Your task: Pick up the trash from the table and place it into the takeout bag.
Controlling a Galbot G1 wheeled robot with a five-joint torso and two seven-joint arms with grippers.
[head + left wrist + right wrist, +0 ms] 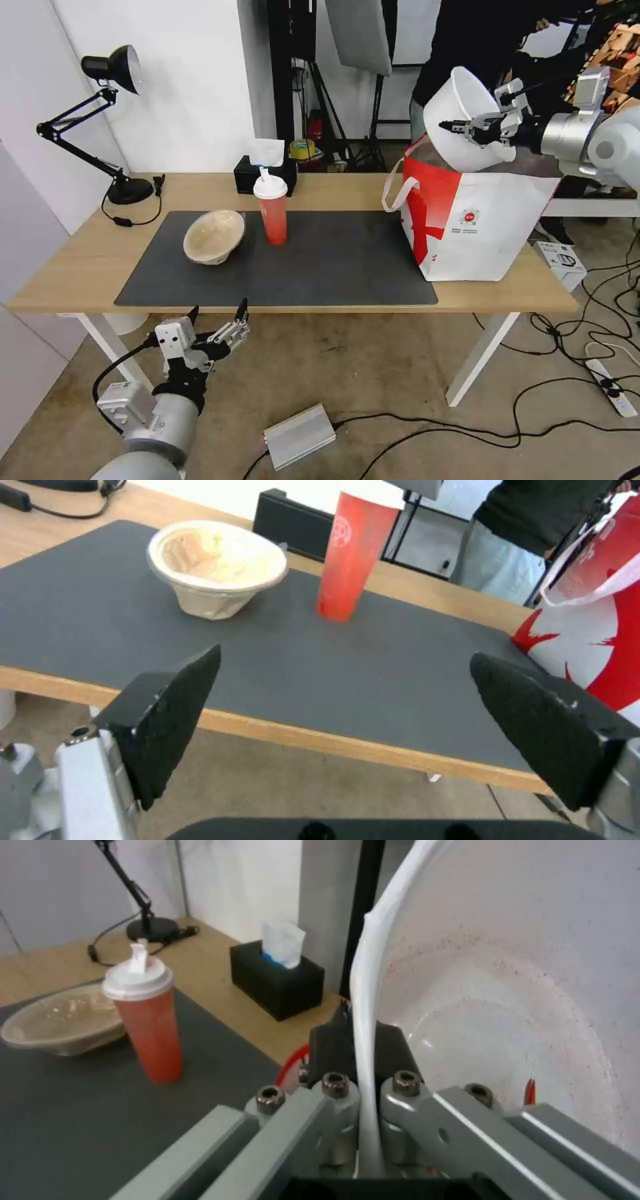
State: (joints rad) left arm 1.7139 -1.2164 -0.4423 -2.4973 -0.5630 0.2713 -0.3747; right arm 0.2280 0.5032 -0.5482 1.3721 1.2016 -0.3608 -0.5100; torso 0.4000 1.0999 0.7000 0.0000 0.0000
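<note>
The long light-wood table [80,267] on white legs spans the middle of the head view, and a large dark grey rectangular mat [320,267] covers most of its centre. At the right end of the table, partly on the mat, stands the big boxy white-and-red takeout bag [487,227] with its white loop handle hanging off its left side. Directly above the bag's open top, in the upper right of the head view, the wide white plastic bowl [460,100] hangs tipped on its side, its hollow facing right. The right gripper [477,128] pinches the bowl's rim; in the right wrist view the thin white rim runs between the two closed-in fingers [333,1040], and faint red specks dot the bowl's inside.

Left of centre on the mat, the beige paper bowl [215,237] sits tilted. Just to its right the tall red drink cup [272,212] with a white lid stands upright, the two apart. A black tissue box [263,175] sits behind the cup on the bare wood.

In the lower left, below the table's front edge, the left gripper [217,317] hovers with its jaws spread wide, holding nothing.
</note>
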